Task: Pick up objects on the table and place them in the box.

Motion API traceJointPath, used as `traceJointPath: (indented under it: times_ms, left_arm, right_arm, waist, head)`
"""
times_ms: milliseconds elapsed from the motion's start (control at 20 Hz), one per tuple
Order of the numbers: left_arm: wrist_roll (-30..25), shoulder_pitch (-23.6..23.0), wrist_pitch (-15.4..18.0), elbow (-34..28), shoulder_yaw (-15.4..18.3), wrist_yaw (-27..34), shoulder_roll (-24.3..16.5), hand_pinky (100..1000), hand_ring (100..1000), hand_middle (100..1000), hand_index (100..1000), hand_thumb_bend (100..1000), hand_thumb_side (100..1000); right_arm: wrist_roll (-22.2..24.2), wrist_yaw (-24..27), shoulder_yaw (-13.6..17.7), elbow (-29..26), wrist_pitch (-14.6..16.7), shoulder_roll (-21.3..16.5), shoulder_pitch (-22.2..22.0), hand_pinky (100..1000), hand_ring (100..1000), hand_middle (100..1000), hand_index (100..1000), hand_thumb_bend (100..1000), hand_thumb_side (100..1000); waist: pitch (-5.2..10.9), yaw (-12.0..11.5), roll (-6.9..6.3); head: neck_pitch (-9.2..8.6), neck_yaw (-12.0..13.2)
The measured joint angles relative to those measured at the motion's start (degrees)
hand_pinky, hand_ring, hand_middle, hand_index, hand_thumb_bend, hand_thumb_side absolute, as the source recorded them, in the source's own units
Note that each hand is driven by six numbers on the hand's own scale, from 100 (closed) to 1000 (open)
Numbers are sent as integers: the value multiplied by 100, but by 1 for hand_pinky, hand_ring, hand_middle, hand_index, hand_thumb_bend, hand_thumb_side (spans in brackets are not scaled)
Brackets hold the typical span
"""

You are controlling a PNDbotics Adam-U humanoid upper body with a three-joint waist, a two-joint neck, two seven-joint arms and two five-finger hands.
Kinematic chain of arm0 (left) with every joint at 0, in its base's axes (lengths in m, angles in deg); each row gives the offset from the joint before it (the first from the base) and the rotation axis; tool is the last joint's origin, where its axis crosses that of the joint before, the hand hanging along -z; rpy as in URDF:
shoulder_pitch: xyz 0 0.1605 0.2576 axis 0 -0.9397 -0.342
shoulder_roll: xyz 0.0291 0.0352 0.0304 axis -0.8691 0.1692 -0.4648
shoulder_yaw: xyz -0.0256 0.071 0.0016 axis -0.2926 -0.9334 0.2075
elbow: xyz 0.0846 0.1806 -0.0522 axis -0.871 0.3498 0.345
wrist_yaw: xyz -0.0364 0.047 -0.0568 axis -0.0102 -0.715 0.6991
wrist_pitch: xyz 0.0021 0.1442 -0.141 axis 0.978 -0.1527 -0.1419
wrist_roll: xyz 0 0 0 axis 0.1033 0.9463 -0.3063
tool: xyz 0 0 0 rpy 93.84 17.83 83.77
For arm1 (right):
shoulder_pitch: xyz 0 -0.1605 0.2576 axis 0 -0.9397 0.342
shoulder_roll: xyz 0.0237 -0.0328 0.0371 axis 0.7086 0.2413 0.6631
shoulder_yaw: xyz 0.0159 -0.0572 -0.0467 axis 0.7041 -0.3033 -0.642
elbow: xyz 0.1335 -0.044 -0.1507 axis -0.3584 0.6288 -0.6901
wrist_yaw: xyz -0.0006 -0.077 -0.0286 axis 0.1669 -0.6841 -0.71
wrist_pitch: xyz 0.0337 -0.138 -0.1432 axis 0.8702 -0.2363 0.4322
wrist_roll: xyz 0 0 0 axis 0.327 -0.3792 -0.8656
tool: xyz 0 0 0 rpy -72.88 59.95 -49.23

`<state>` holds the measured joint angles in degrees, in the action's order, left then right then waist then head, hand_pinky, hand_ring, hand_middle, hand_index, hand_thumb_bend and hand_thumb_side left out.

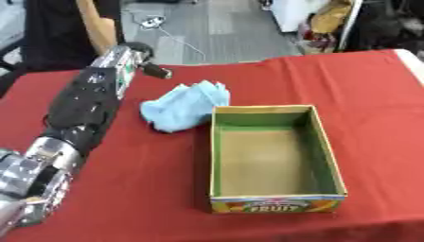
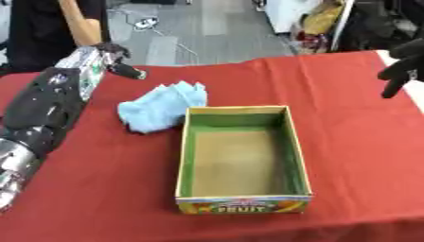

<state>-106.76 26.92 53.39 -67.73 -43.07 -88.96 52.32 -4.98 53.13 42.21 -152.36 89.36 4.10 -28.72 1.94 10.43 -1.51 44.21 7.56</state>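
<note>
A crumpled light blue cloth (image 1: 185, 107) lies on the red table (image 1: 99, 189), touching the far left corner of the box. The box (image 1: 218, 156) is open-topped cardboard with green inner walls and a FRUIT label on its front; nothing shows inside it. My left arm runs from the lower left up to the far left. My left hand (image 1: 142, 56) hovers beyond and left of the cloth, apart from it, with one straight finger (image 1: 156, 71) pointing at it and nothing held. My right hand (image 2: 404, 60) hangs at the right edge, fingers relaxed and empty.
A person in dark clothes (image 1: 58, 28) stands behind the table's far left edge, close to my left hand. Grey floor with a cable (image 1: 165, 28) lies beyond. The table's white right edge (image 1: 411, 61) shows at the far right.
</note>
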Motion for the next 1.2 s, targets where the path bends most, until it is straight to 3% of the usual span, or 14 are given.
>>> traceJointPath:
  times_ms: [500,750,850,950,1050,1100,1150,1200]
  left_arm:
    - [-263,-257,467,-202,-287,291,343,552,578,867,936,748,841]
    - [-306,-535,534,-175,-361,266,545,551,575,862,932,751,851]
    - [-296,-631,531,-125,-359,243,596,545,567,845,917,716,793]
    - [-244,-686,505,-94,-347,221,603,544,565,840,914,713,820]
    - [-185,-716,478,-83,-315,222,603,536,551,807,885,692,804]
    - [-156,-733,469,-73,-299,227,603,520,518,734,828,665,772]
    - [-129,-749,459,-64,-283,236,602,522,523,748,838,669,776]
    - [-114,-755,448,-61,-280,255,601,504,489,657,780,654,754]
  right_arm:
    - [2,37,-23,0,2,0,44,495,669,760,946,346,636]
    - [2,46,-24,0,3,2,114,496,670,760,946,344,636]
    - [0,49,-24,0,5,3,135,496,670,760,946,344,636]
    - [0,52,-24,0,6,5,140,496,670,760,946,344,636]
    - [-1,54,-24,0,6,7,142,496,670,760,946,343,636]
    - [-1,55,-24,0,6,7,142,496,670,760,946,343,636]
    - [-1,59,-24,0,7,8,143,496,670,760,946,343,636]
    - [-2,64,-24,0,8,8,144,497,671,760,946,342,636]
  waist:
    - [-25,3,0]
    - [-62,15,2]
    - [-75,20,9]
    - [-91,32,20]
    - [-91,35,20]
    - [-91,35,21]
    - [-91,35,21]
    - [-91,35,22]
  head:
    - [0,0]
    - [0,0]
    - [0,0]
    - [0,3]
    - [0,4]
    - [0,5]
    - [0,5]
    - [0,5]
